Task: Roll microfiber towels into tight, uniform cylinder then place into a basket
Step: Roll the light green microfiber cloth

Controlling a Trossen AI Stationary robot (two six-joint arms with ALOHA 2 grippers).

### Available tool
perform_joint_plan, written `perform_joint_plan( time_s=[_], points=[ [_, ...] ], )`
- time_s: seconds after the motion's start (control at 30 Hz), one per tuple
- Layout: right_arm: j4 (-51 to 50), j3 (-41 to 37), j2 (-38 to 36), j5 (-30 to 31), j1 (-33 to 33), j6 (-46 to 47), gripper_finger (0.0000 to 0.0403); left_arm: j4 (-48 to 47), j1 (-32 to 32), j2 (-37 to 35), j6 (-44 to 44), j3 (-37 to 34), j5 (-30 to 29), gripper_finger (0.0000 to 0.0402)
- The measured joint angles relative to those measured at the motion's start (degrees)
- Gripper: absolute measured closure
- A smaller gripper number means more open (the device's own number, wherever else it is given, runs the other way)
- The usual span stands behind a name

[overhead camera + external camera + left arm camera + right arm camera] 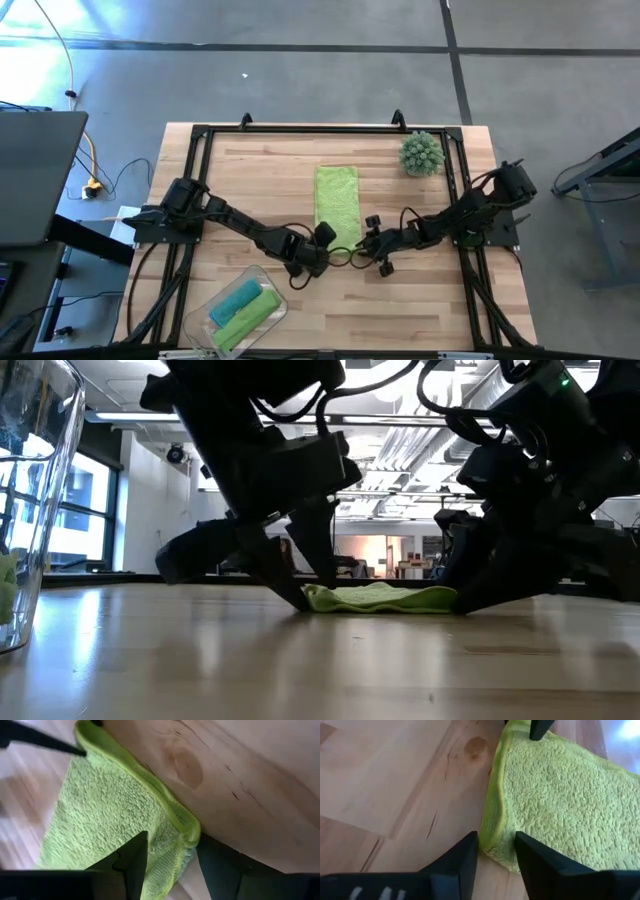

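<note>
A lime green microfiber towel (337, 200) lies flat mid-table, its long side running far to near. Its near edge (380, 598) stands up as a thick lip. My left gripper (325, 240) is open at the towel's near left corner, and my right gripper (366, 241) is open at its near right corner. Both point slanting down, and the low view shows their tips on the table at either end of that edge. The clear basket (195, 322) at the near left holds a teal roll (238, 297) and a lime roll (245, 320). My left gripper (172, 837) straddles the towel's near left corner (189, 834). One finger (134, 860) lies on top of the cloth, the other (215, 865) on the wood just outside the edge. It comes slanting down from the far left. The towel lies on the table. My right gripper (496, 836) straddles the near right corner (492, 837). One finger (535, 860) rests on the cloth, the other (465, 857) on the wood against the thick edge. It comes slanting down from the far right. The cloth between them bulges up a little.
A spiky grey-green ball (421, 153) sits at the far right of the table. Bare wood lies left of the towel and near the front edge. The basket's clear wall (30, 510) stands close at the left of the low view.
</note>
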Motion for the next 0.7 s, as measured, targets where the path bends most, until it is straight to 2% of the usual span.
perform_joint_plan(
  time_s=[0.13, 0.33, 0.43, 0.5, 0.6, 0.7],
  points=[
    [-0.4, 0.0, 0.1, 0.3, 0.8, 0.7, 0.0312, 0.2, 0.0, 0.1, -8.5, 0.0, 0.5, 0.0264],
    [-0.6, 0.0, 0.1, 0.2, 1.4, 10.0, 0.0392, 0.2, 0.0, 0.2, -19.4, 0.0, 3.2, 0.0338],
    [-0.4, 0.0, 0.1, 0.1, 1.4, 14.7, 0.0394, 0.1, 0.0, 0.0, -26.2, 0.0, 5.0, 0.0378],
    [0.1, -0.1, 0.1, 0.0, 1.3, 18.2, 0.0392, 0.1, 0.0, -0.5, -30.9, 0.0, 8.3, 0.0394],
    [1.5, -0.1, 0.2, -3.0, 0.8, 21.8, 0.0399, 0.8, 0.5, -1.8, -36.5, 0.0, 14.1, 0.0394],
    [2.9, -0.3, 0.2, -7.0, 0.0, 26.6, 0.04, 1.2, 0.7, -3.1, -40.8, 0.0, 16.9, 0.0396]
  ],
)
